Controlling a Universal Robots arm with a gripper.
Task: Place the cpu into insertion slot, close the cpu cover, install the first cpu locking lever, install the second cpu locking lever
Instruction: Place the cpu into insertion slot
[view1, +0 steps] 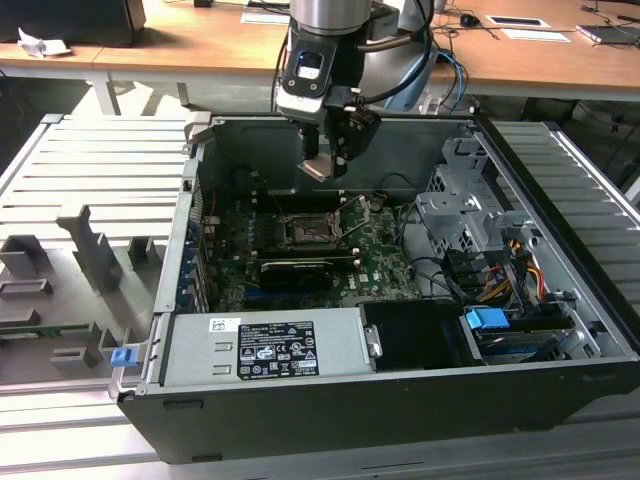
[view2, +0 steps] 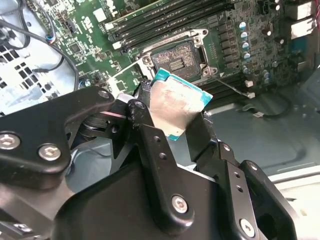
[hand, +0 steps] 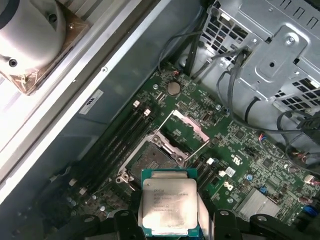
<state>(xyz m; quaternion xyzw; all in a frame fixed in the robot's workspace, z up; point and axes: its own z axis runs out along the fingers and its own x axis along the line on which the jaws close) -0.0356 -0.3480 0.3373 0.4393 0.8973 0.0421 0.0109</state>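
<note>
— So, what are we gripping at this moment?

— We are pinching the cpu (hand: 169, 202) in the gripper (hand: 169, 217). Its black fingers (view2: 148, 125) are pressing on two opposite edges, and the silvery face is showing in both wrist views.

— And where are we holding it, counted from the insertion slot (view1: 305, 232)?

— We are holding it in the air above the insertion slot, apart from it, and it is tilting rather than lying flat.

— Is the slot lying open?

— Yes, its dark centre is showing bare. The cpu cover (hand: 186, 126) is standing swung up just beside the insertion slot. Green motherboard (view1: 385, 262) is lying all around the insertion slot, inside the open computer case (view1: 330, 410).
</note>
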